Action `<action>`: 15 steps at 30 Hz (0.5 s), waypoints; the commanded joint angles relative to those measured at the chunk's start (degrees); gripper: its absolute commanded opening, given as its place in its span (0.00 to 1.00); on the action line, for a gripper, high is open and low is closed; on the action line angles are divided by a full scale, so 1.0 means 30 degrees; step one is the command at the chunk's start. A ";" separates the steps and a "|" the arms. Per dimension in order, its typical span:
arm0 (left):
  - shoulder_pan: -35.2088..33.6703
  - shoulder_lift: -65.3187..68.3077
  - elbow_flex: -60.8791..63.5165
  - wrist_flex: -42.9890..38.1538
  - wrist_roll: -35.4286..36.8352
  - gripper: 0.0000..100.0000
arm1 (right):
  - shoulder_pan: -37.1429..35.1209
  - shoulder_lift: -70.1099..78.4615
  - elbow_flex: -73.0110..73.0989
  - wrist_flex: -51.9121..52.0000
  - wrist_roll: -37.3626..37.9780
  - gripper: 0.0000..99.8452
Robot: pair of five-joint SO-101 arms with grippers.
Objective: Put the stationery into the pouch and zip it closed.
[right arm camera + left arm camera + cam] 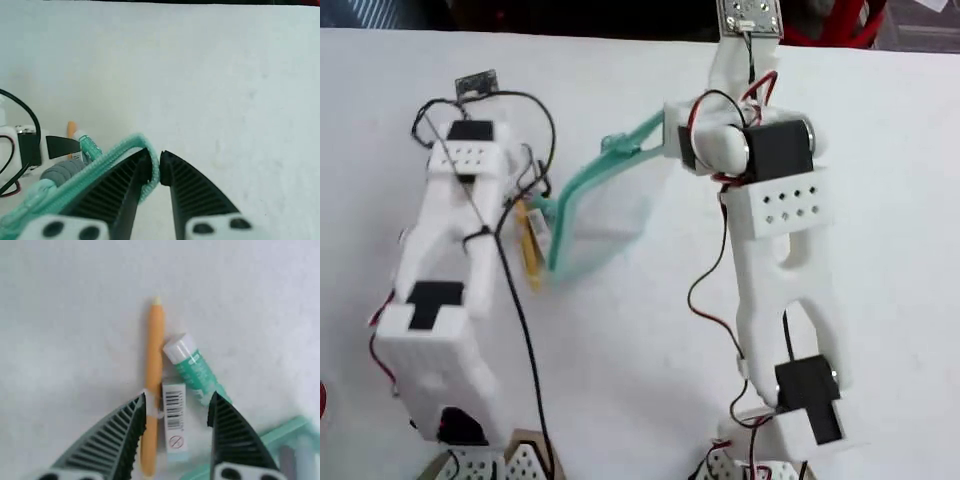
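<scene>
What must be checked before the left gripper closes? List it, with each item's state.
1. Left gripper open over the stationery: ok.
2. Orange pen and barcoded white piece between its fingers: ok.
3. Green glue stick clear of the fingers: not ok, it reaches one fingertip.
4. Right gripper shut on the pouch rim: ok.
5. Pouch mouth open wide enough: cannot tell.
</scene>
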 commanded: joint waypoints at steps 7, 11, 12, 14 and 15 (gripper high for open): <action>0.0601 0.4996 -0.6593 0.1055 0.2930 0.21 | -0.0073 -0.1275 0.1553 -0.0747 0.0205 0.02; 0.0484 0.6051 -0.7267 0.1201 0.3370 0.17 | -0.0073 -0.1304 0.1582 -0.0747 0.0205 0.02; 0.0454 0.6198 -0.7355 0.1201 0.3487 0.15 | -0.0073 -0.1245 0.1582 -0.0747 0.0205 0.02; 0.0513 0.6374 -0.7297 0.1201 0.3487 0.11 | -0.0073 -0.1216 0.1582 -0.0747 0.0205 0.02; 0.0571 0.6403 -0.7238 0.1201 0.3487 0.10 | -0.0073 -0.1216 0.1582 -0.0747 0.0205 0.02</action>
